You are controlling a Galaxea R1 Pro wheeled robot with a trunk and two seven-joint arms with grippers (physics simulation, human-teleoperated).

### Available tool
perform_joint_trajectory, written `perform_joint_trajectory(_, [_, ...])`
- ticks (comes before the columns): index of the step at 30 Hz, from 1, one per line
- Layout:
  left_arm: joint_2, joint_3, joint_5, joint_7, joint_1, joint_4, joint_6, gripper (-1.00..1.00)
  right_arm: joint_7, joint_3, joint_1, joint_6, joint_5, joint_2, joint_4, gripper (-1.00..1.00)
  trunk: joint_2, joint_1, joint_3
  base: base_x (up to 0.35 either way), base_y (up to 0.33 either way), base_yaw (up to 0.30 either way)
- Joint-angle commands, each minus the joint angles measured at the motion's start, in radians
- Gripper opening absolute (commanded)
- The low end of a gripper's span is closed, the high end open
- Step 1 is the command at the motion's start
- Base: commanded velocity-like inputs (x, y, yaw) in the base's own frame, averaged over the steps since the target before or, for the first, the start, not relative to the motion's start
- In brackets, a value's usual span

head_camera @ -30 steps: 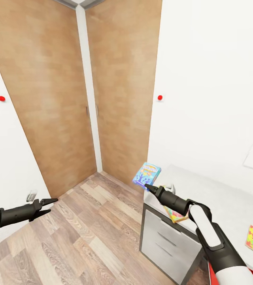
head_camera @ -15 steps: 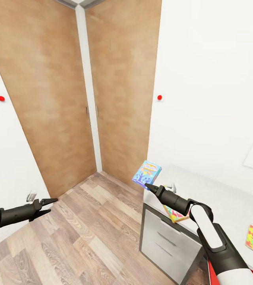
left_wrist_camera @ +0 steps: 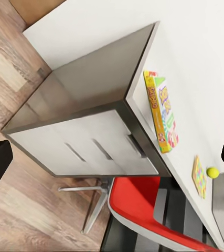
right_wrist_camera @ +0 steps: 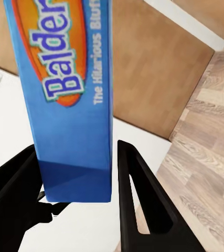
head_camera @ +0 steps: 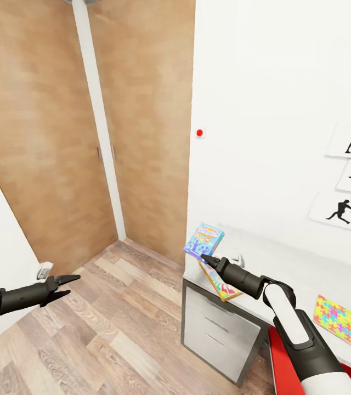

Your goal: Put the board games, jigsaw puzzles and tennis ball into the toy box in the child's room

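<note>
My right gripper is shut on a blue board game box, holding it roughly flat in the air over the near corner of the white table. In the right wrist view the blue box sits between the two black fingers. A yellow-green board game lies flat at that table corner, also seen as the board game in the left wrist view. A colourful jigsaw puzzle lies further along the table, and a tennis ball rests beside the puzzle. My left gripper hangs open over the floor. The toy box is partly in view at the far end of the table.
Tall wooden wardrobe doors fill the corner ahead. The table has a grey drawer unit under its end, and a red chair is tucked beside it. Wood floor lies open between the wardrobe and the drawers.
The head view has swung to the right, bringing more of the table and the wall pictures into sight. Both arms keep the same pose, the right one still holding the blue box.
</note>
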Motion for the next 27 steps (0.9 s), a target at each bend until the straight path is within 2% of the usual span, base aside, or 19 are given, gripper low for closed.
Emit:
perform_joint_trajectory(1, [0.0,0.001,0.002,-0.002,-0.001,0.0,0.009,1.0,0.004,0.001,-0.001,0.002,-0.001,0.0,0.0,-1.0,-0.002,0.001,-0.003,0.0,0.0,-0.25])
perform_joint_trajectory(9, [0.001,0.005,0.003,-0.008,-0.001,0.0,0.009,1.0,0.004,-0.014,-0.001,0.014,-0.003,-0.002,0.0,-1.0,-0.002,0.001,-0.009,0.0,0.0,-0.25])
perform_joint_trajectory(12, [0.001,0.006,0.004,-0.007,-0.01,-0.006,0.019,1.0,0.001,-0.055,-0.001,0.064,-0.003,0.0,0.0,-1.0,-0.002,0.001,-0.011,0.0,0.0,-0.249])
perform_joint_trajectory(14, [0.0,0.006,0.004,-0.007,-0.042,-0.008,0.023,1.0,-0.001,-0.083,-0.001,0.1,-0.003,0.0,-0.001,-1.0,-0.002,0.001,-0.013,0.0,0.0,-0.248])
perform_joint_trajectory(17, [-0.001,0.005,0.001,-0.003,-0.132,-0.009,0.028,1.0,-0.005,-0.158,-0.009,0.18,-0.002,0.001,-0.002,-1.0,-0.002,0.001,-0.015,0.0,0.0,-0.248])
perform_joint_trajectory(20, [-0.002,0.004,0.002,0.001,-0.173,-0.008,0.029,1.0,-0.008,-0.226,-0.035,0.242,-0.002,0.001,-0.011,-1.0,-0.002,0.001,-0.018,0.0,0.0,-0.242])
perform_joint_trajectory(22, [-0.008,0.004,0.002,0.002,-0.194,-0.008,0.031,1.0,-0.01,-0.243,-0.057,0.266,-0.001,0.0,-0.024,-1.0,-0.002,0.001,-0.02,0.0,0.0,-0.234])
perform_joint_trajectory(25, [-0.044,-0.02,-0.005,0.013,-0.265,-0.002,0.032,1.0,-0.023,-0.257,-0.11,0.287,-0.001,-0.003,-0.04,-1.0,-0.002,0.001,-0.023,0.0,0.0,-0.231])
perform_joint_trajectory(27, [-0.078,-0.074,-0.022,0.029,-0.323,0.022,0.032,1.0,-0.051,-0.264,-0.158,0.293,-0.002,-0.005,-0.035,-1.0,-0.002,0.001,-0.025,0.0,0.0,-0.227])
